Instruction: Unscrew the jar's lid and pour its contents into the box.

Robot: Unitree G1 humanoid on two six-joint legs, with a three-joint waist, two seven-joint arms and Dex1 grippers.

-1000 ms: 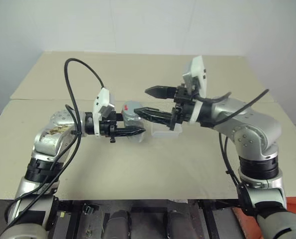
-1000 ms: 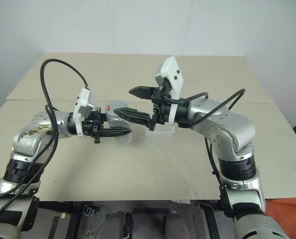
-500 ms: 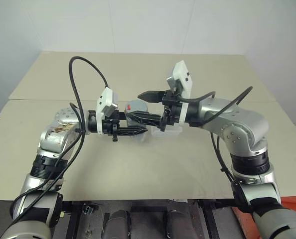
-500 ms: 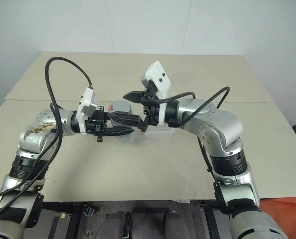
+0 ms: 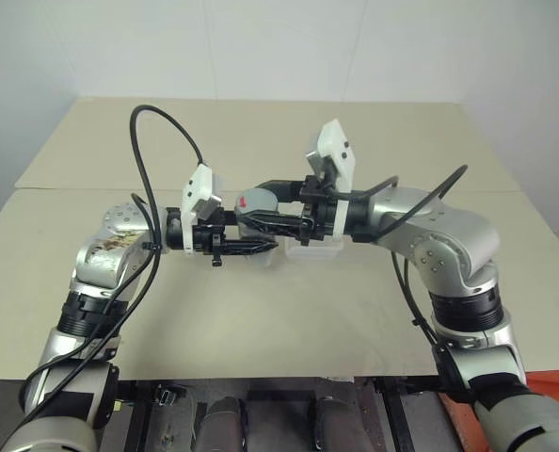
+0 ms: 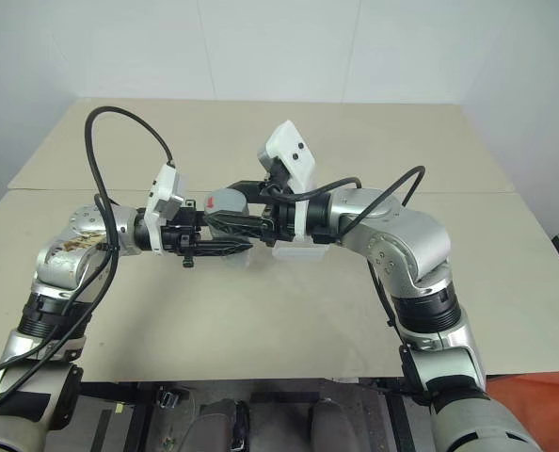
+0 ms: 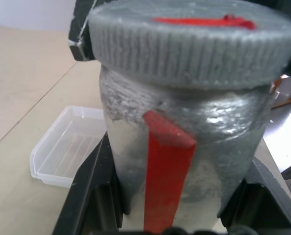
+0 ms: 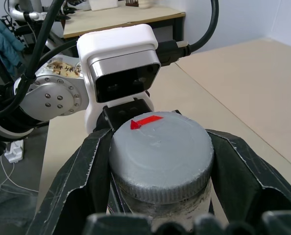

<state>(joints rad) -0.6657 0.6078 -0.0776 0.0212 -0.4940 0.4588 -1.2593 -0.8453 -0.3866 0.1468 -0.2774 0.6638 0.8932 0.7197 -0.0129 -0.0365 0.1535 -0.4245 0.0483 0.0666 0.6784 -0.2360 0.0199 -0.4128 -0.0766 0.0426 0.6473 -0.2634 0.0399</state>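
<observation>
The jar (image 7: 219,137), silvery with a red strip down its side, stands upright above the table with my left gripper (image 5: 251,245) shut on its body, one finger on each side. Its grey ribbed lid (image 8: 160,156) carries a red mark on top. My right gripper (image 5: 263,203) reaches in from the right and is shut on the lid, its fingers (image 8: 79,188) pressed against the rim on both sides. The box (image 5: 319,251), a clear shallow tray, lies on the table just right of the jar, under my right wrist. The contents are hidden inside the jar.
The beige table (image 5: 261,320) stretches wide in front of and behind the jar, with a seam across it further back (image 5: 91,188). A black cable (image 5: 157,132) loops up from my left wrist. A white wall stands behind the table.
My right gripper, wide open a second ago, has moved left onto the lid and shut on it. The left gripper has kept its hold on the jar.
</observation>
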